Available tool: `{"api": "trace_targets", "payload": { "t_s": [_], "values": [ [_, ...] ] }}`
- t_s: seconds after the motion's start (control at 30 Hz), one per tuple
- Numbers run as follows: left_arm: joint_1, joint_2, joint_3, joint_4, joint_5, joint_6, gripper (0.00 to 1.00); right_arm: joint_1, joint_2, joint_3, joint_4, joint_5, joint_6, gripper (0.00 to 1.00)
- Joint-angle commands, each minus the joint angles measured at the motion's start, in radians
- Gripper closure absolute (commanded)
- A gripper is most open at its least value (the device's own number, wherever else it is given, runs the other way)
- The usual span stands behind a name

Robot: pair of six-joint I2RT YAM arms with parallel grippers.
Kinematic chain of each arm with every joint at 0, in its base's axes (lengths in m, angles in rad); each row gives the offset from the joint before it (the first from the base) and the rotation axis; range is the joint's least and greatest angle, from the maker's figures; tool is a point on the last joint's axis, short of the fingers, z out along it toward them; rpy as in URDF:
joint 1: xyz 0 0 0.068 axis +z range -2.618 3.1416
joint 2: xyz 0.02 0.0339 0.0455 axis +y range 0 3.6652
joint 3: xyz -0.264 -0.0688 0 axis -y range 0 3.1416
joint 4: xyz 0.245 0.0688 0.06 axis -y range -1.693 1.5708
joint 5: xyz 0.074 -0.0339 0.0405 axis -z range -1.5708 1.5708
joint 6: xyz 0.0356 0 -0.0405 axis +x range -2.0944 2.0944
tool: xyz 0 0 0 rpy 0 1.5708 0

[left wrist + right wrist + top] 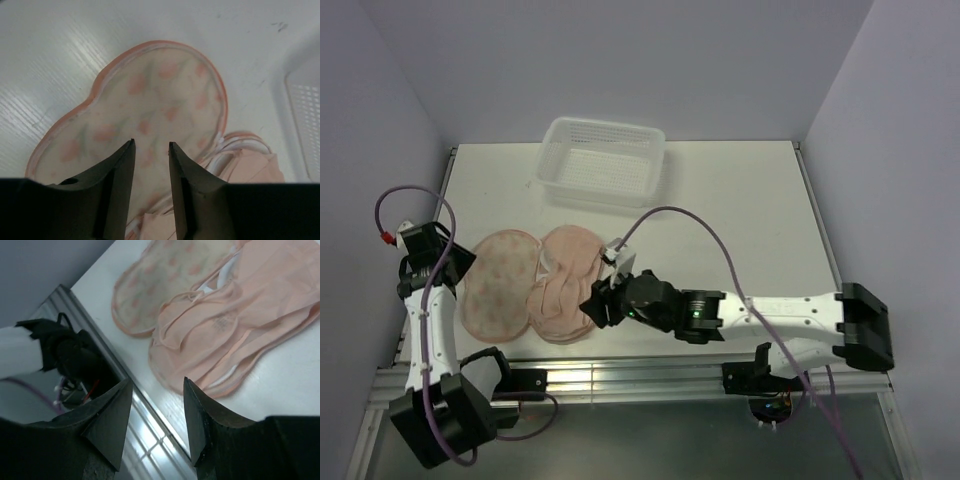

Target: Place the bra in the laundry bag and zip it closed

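judging the bra (225,325) soft, light, floppy, best pinched at a cup edge, with right gripper (156,390) and left gripper (151,150) both spread, empty.

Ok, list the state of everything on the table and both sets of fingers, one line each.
laundry bag: unzipped, spread open flat.
bra: lying on the bag's right half, not enclosed.
basket: upright, empty.
left fingers: open, holding nothing, over the bag's printed half.
right fingers: open, holding nothing, near the bra's front edge.
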State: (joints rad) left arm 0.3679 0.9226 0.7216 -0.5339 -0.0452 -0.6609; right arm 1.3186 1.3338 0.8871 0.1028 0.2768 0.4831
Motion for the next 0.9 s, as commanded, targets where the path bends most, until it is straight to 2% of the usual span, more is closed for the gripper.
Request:
{"api": "trace_targets", "payload": {
  "t_s": [0.0, 0.1, 0.2, 0.23, 0.27, 0.3, 0.6, 0.87],
  "values": [
    [0.060, 0.088, -0.001, 0.020, 0.137, 0.072, 0.59, 0.008, -0.152, -0.066, -0.051, -0.008, 0.000, 0.47],
    [0.078, 0.255, 0.042, 0.043, 0.154, 0.153, 0.54, 0.007, -0.266, -0.109, -0.086, 0.012, -0.034, 0.47],
    [0.081, 0.392, 0.088, 0.046, 0.128, 0.272, 0.54, 0.007, -0.353, -0.145, -0.109, 0.025, -0.064, 0.47],
    [0.106, 0.415, 0.099, 0.054, 0.192, 0.308, 0.54, 0.005, -0.382, -0.163, -0.106, 0.025, -0.069, 0.47],
    [0.112, 0.432, 0.104, 0.063, 0.250, 0.340, 0.56, 0.007, -0.393, -0.168, -0.107, 0.024, -0.078, 0.47],
    [0.112, 0.433, 0.119, 0.066, 0.248, 0.351, 0.54, 0.005, -0.400, -0.171, -0.107, 0.009, -0.086, 0.47],
    [0.161, 0.429, 0.127, 0.153, 0.127, 0.403, 0.48, 0.004, -0.389, -0.200, -0.069, -0.042, -0.095, 0.48],
    [0.166, 0.573, 0.144, 0.207, 0.130, 0.451, 0.48, -0.002, -0.377, -0.212, -0.057, -0.018, -0.110, 0.48]
  ]
}}
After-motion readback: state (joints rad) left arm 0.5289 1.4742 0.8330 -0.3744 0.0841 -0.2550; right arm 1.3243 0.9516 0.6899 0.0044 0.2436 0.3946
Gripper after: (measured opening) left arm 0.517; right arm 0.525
